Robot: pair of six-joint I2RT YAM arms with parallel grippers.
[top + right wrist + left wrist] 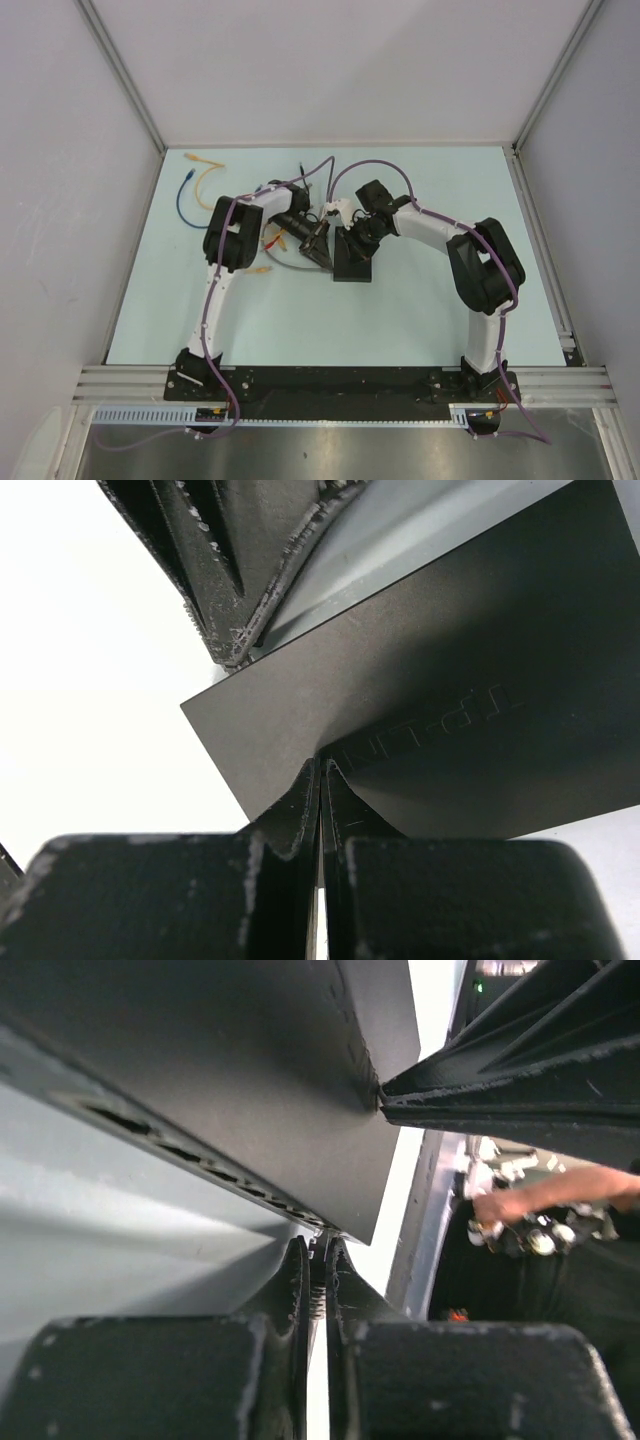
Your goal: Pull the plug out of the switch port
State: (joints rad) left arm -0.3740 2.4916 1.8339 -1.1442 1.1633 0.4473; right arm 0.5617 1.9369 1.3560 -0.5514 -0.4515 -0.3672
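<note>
On the pale worktop [400, 320], the left tool [318, 1248] and right tool [320, 768], both closed, have their tips at the switch [353, 266], the left on the grey cable's plug at the port and the right on the switch's top.

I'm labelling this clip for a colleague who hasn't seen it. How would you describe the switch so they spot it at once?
On the pale blue table, find the centre, where the left gripper and right gripper meet. The switch is the flat matte-black box at their tips. Unlike the thin blue cable and yellow cable to the left, it is a solid rectangle with embossed lettering.
</note>
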